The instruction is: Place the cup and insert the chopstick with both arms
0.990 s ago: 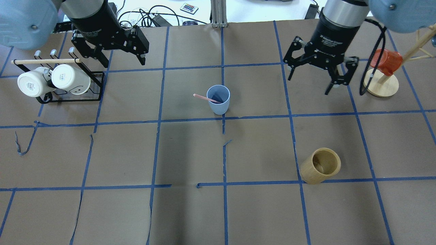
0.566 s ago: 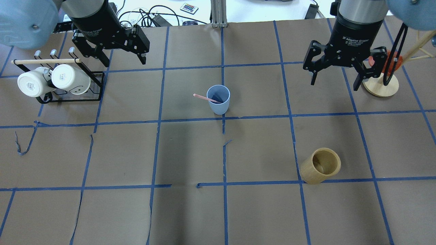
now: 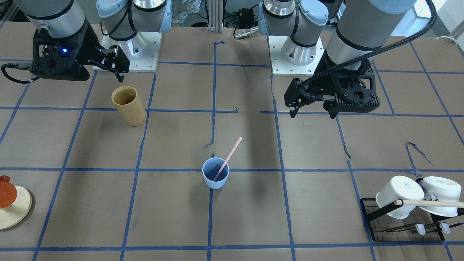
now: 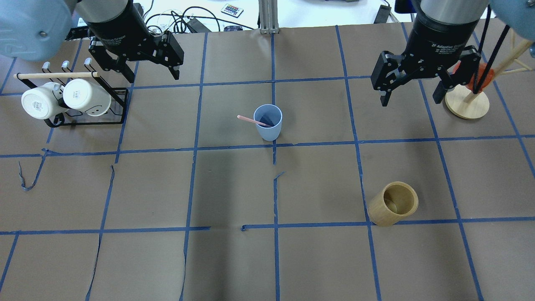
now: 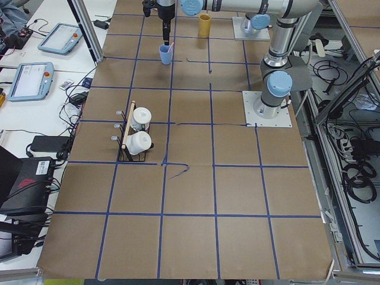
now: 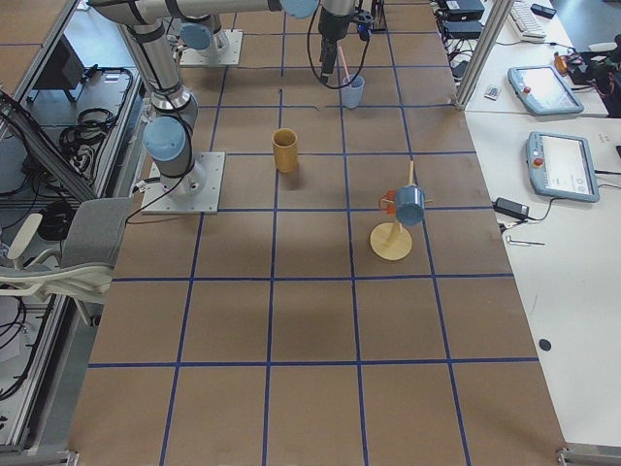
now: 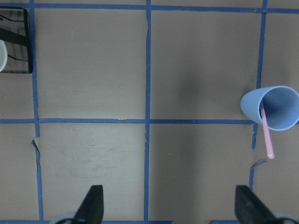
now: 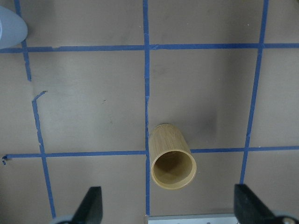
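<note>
The light-blue cup (image 4: 268, 122) stands upright near the middle of the table, also in the front-facing view (image 3: 215, 173) and the left wrist view (image 7: 271, 108). The pale pink chopstick (image 4: 250, 120) stands slanted inside it, its top end leaning out over the rim toward the robot's left (image 3: 228, 157). My left gripper (image 4: 152, 75) is open and empty, high above the table, far back-left of the cup. My right gripper (image 4: 410, 100) is open and empty, high at the back right, well away from the cup.
A tan wooden cylinder (image 4: 393, 203) stands upright front-right of the cup, below my right wrist camera (image 8: 172, 163). A black rack (image 4: 90, 123) with two white mugs and a wooden dowel (image 4: 56, 75) sits at the back left. A wooden mug tree (image 4: 467, 104) with an orange mug stands at the back right.
My right gripper has moved to the right and up, turning and staying open. The left gripper, the cup and the chopstick have not moved.
</note>
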